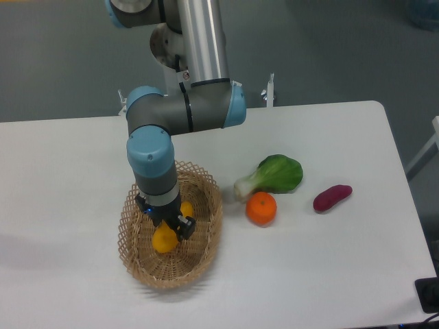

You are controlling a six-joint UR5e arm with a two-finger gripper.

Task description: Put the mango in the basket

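Observation:
The mango is yellow-orange and elongated. It sits low inside the oval woven wicker basket at the front left of the table. My gripper reaches straight down into the basket and covers the mango's middle. Its fingers stand on either side of the fruit and look closed on it. One end of the mango shows below the gripper and the other end shows at its upper right. Whether the mango rests on the basket floor is hidden.
A round orange lies just right of the basket. A green leafy vegetable lies behind the orange. A purple oblong vegetable lies farther right. The arm's wrist hangs above the basket's far side.

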